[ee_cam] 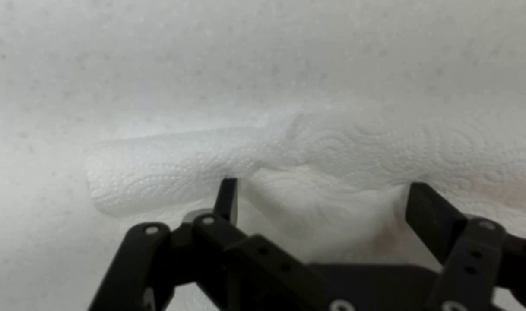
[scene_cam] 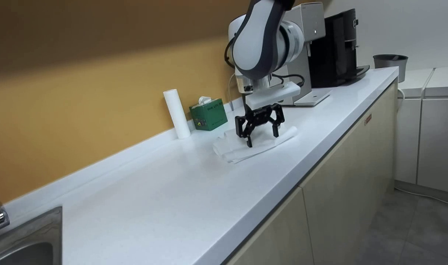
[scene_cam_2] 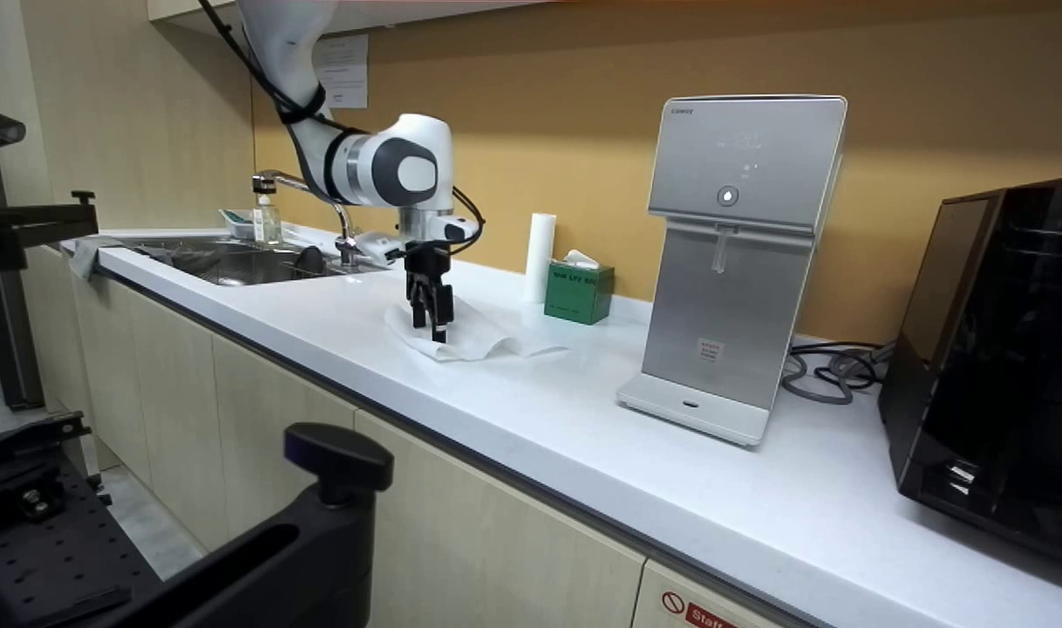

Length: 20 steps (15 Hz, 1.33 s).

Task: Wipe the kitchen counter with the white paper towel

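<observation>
**Crumpled white paper towel (scene_cam_2: 479,336) lies below my wide-spread black gripper (ee_cam: 323,194)**

On the white speckled counter (scene_cam_2: 583,392), just left of centre in an exterior view, it sits under the gap, long axis roughly following the line between fingertips (ee_cam: 429,216); contact I cannot confirm. A pinch comes next, I judge. "Coway" marks the silver upright dispenser (scene_cam_2: 731,296), right of centre; "Staff", a red cabinet label (scene_cam_2: 710,616) at bottom.

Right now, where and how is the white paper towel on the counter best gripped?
I'd pinch the paper towel by its bunched part, coming straight down: in the wrist view that crumpled part lies between the fingers of the open pincer, while the rest spreads low over the counter.
</observation>
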### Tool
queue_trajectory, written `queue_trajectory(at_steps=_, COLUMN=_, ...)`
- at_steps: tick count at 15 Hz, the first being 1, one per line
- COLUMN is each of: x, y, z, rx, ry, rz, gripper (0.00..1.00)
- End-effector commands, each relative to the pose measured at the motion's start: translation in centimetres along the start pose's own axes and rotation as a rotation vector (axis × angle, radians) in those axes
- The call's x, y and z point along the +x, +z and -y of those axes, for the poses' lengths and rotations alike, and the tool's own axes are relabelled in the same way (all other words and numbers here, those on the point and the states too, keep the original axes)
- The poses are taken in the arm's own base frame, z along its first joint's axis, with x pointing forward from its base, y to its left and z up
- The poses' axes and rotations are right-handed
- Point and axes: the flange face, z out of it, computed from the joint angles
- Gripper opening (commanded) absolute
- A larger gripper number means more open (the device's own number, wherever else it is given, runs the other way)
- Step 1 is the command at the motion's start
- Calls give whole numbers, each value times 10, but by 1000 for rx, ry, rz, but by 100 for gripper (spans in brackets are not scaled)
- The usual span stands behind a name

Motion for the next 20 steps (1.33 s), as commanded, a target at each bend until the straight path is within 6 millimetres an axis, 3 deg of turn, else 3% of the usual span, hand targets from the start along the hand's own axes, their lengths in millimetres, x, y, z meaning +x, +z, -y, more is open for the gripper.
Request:
queue_trajectory(at_steps=1, x=6, y=8, z=10, rx=4, ry=-5, rz=13, gripper=74)
queue_trajectory(at_steps=11, x=9, y=-3, z=6, rx=7, ry=-9, rz=-1, gripper=5)
queue_trajectory(at_steps=13, x=10, y=-2, z=-3, rx=-8, ry=8, rz=0, gripper=0)
queue_trajectory(at_steps=16, x=15, y=-3, z=-30, rx=-36, ry=64, rz=-4, gripper=2)
queue_trajectory(at_steps=20, x=24, y=-5, z=-92, rx=-93, ry=180, rz=-17, gripper=1)
